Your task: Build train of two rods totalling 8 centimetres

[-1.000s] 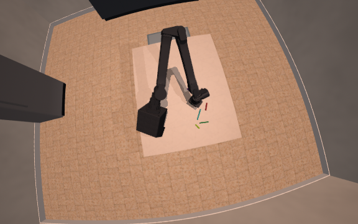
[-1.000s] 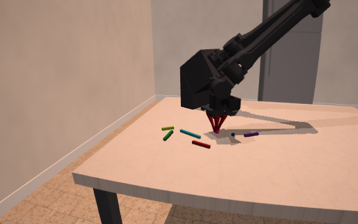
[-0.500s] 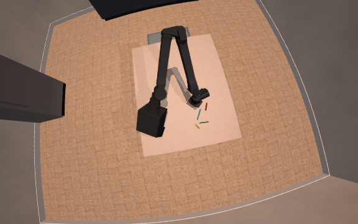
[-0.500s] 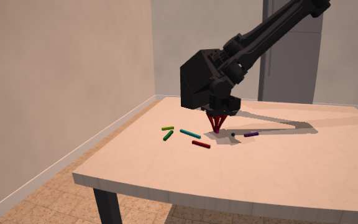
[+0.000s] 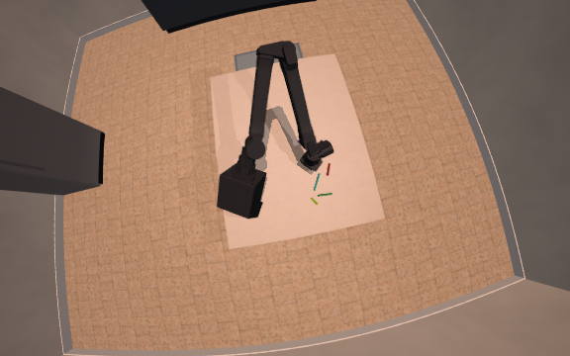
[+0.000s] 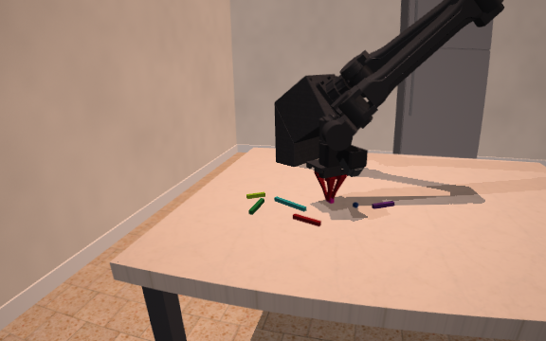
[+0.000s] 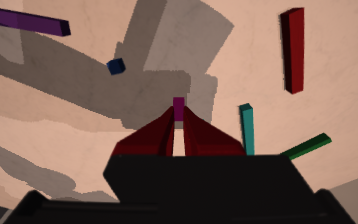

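My gripper (image 6: 331, 198) (image 7: 178, 111) is shut on the magenta rod (image 6: 332, 201) (image 7: 178, 102), held at the fingertips close to the table top; whether it touches is unclear. The purple rod (image 6: 383, 205) (image 7: 25, 21) lies flat, apart from the magenta rod. The short blue rod (image 6: 355, 205) (image 7: 116, 66) lies between them, touching neither. The red rod (image 5: 329, 169) (image 6: 306, 220) (image 7: 295, 50) and turquoise rod (image 5: 317, 182) (image 6: 290, 204) (image 7: 248, 130) lie on the gripper's other side. The arm hides the magenta and blue rods in the top view.
The green rod (image 5: 325, 195) (image 6: 256, 206) (image 7: 307, 146) and lime rod (image 5: 314, 201) (image 6: 256, 195) lie beyond the turquoise rod, near each other. The table (image 5: 265, 232) (image 6: 207, 265) has its edge beyond them. The arm's shadow falls across the table around the blue rod.
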You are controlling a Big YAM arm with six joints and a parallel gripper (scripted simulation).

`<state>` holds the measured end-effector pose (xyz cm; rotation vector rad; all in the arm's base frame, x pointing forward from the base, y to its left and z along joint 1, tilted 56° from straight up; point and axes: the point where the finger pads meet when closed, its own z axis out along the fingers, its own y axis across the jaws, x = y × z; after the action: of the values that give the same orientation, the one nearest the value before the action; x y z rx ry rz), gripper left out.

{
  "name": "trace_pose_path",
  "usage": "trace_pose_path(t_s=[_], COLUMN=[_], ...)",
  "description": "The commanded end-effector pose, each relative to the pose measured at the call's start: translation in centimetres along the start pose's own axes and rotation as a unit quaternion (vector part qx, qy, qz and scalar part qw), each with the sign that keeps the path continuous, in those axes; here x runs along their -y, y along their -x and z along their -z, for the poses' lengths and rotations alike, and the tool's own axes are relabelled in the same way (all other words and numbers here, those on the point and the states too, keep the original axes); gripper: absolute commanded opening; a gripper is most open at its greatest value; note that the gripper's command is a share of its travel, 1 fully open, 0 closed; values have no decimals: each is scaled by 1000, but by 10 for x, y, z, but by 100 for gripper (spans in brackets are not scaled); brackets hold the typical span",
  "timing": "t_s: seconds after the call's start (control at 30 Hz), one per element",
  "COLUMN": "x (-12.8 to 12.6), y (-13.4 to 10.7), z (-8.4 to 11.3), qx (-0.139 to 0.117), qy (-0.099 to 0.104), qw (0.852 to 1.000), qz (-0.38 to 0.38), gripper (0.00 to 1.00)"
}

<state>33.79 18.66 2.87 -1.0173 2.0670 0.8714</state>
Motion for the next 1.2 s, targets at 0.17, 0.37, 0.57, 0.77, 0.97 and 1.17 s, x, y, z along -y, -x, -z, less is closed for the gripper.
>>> trace_pose_path(t_s=[0.17,0.37,0.57,0.77,0.97,1.17], x=[-4,-3,-2,-1,-2,-4], y=[-5,-2,-1,0,-1,-3], z=[-5,-6,-10,-13,-16,-16], qx=[-6,-3,-2,-1,-2,-5], qy=[8,6,5,4,5,6], qw=[1000,1000,1000,1000,1000,1000], qz=[1,2,-1,0,-1,-1], gripper=[4,4,4,4,4,4])
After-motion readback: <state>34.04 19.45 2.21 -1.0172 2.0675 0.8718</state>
